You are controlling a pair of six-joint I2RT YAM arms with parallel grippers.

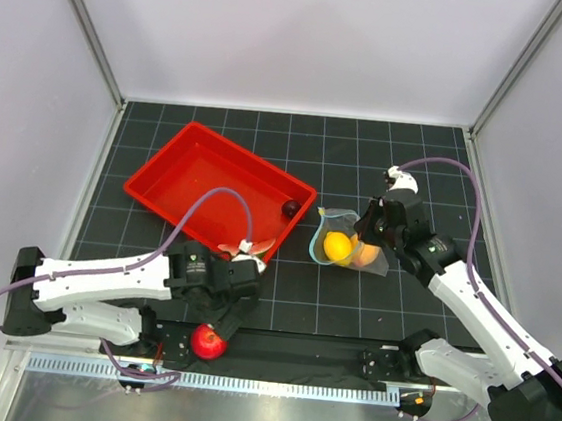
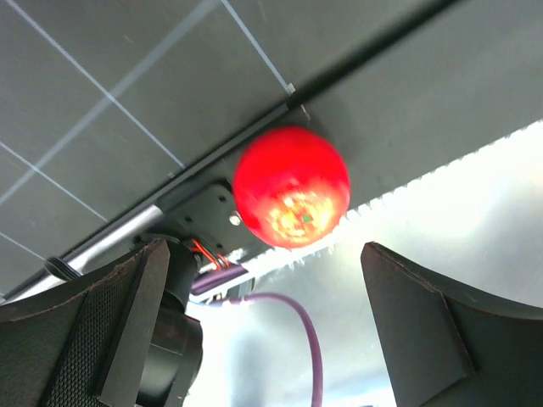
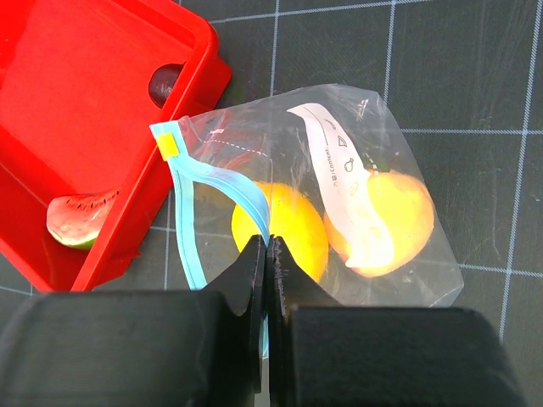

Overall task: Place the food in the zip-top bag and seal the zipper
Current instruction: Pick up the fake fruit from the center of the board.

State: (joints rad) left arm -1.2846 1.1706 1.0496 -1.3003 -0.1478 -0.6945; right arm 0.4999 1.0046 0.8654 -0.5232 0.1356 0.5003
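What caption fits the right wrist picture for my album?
Right gripper shut on the zipper of the zip-top bag, lemon and orange ball inside, red tray alongside.

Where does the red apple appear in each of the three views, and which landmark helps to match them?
Top external: the red apple is at bottom centre-left, at the near edge of the mat.
Left wrist: the apple is at upper centre, just ahead of the open left gripper.
Right wrist: not in it.
Shared landmark: the dark gridded mat.
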